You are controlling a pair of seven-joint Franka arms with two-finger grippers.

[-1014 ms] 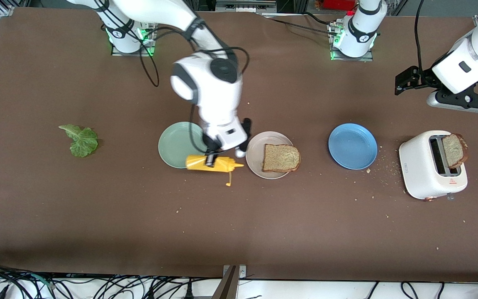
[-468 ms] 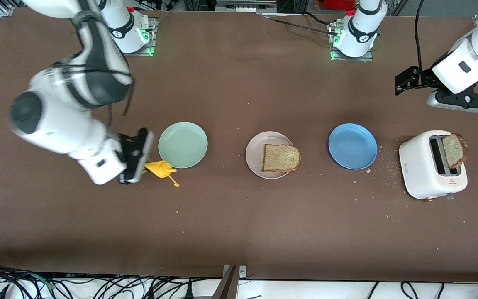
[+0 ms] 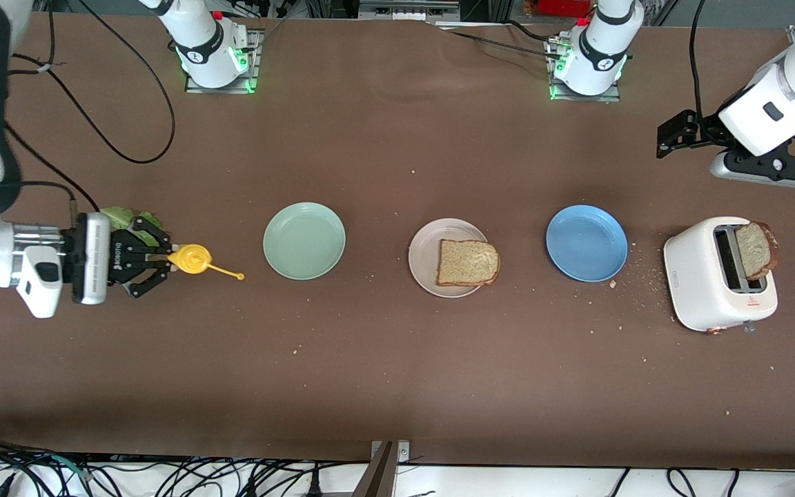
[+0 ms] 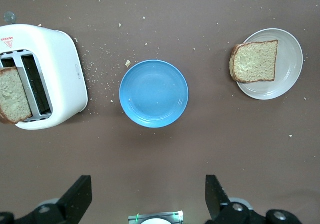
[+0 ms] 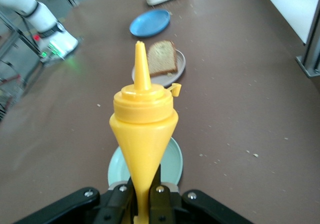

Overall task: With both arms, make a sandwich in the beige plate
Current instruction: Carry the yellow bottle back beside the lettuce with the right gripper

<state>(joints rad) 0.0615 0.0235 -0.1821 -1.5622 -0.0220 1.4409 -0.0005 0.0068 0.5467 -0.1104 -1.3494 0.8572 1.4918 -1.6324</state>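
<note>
The beige plate (image 3: pixel 428 245) holds one slice of brown bread (image 3: pixel 468 262). A second slice (image 3: pixel 756 250) stands in the white toaster (image 3: pixel 708 283). The green lettuce leaf (image 3: pixel 121 217) lies at the right arm's end of the table, partly hidden by my right gripper (image 3: pixel 159 259). That gripper is shut on a yellow squeeze bottle (image 3: pixel 190 260), held on its side well above the table; the right wrist view shows the bottle (image 5: pixel 144 129) between the jaws. My left gripper (image 3: pixel 673 134) waits open and empty, over the table beside the toaster; its fingers (image 4: pixel 80 199) stand wide apart.
A mint-green plate (image 3: pixel 304 240) sits between the lettuce and the beige plate. A blue plate (image 3: pixel 586 242) sits between the beige plate and the toaster. Crumbs lie around the toaster.
My right arm has swung the yellow bottle from between the mint-green and beige plates to the right arm's end of the table, over the lettuce. The left arm has not moved.
</note>
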